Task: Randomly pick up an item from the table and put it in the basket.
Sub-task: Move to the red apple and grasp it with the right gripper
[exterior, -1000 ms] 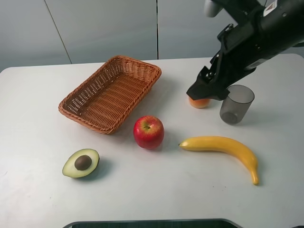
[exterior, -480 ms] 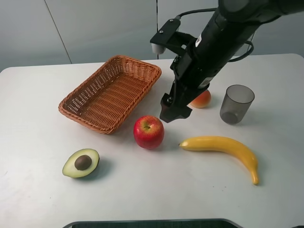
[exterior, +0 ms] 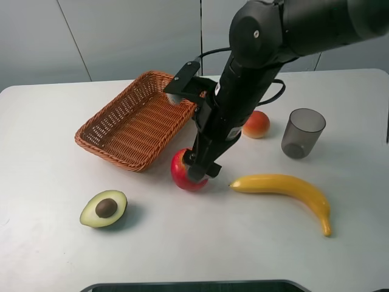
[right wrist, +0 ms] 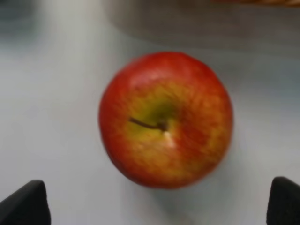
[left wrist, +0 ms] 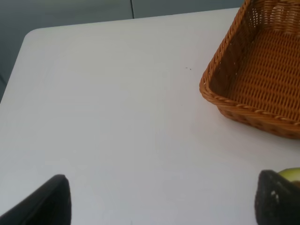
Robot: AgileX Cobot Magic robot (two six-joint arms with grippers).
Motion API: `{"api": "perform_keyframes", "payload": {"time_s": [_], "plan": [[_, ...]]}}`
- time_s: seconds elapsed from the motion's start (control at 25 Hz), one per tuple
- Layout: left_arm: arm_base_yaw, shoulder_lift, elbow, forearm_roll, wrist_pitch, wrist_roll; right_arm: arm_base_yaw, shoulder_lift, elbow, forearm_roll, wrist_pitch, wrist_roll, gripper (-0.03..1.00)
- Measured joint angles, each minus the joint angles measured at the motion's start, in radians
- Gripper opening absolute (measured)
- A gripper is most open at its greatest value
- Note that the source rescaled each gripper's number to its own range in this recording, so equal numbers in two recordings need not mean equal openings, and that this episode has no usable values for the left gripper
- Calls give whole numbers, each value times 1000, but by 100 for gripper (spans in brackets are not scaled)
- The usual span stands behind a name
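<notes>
Table holds one apple, one basket, one banana, one cup.

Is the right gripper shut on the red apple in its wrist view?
No, the fingertips of the right gripper stand wide apart, clear of the red apple, which lies on the white table between them.

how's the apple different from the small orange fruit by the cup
The apple is bigger and deep red with a yellowish patch at its stem; the orange fruit is smaller and orange-red. The apple sits under the open right gripper near the basket; the orange fruit sits beside the cup. Both are round and rest on the table.
</notes>
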Motion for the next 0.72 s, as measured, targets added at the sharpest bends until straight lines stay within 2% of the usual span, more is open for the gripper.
{"api": "perform_keyframes", "payload": {"time_s": [0.4,0.72], "plan": [[0,0,0,0,0,0,24,64,-39,0,-94,132,100],[0,-1,0,0,0,0,25,120,-45,-32,-135,163,100]]}}
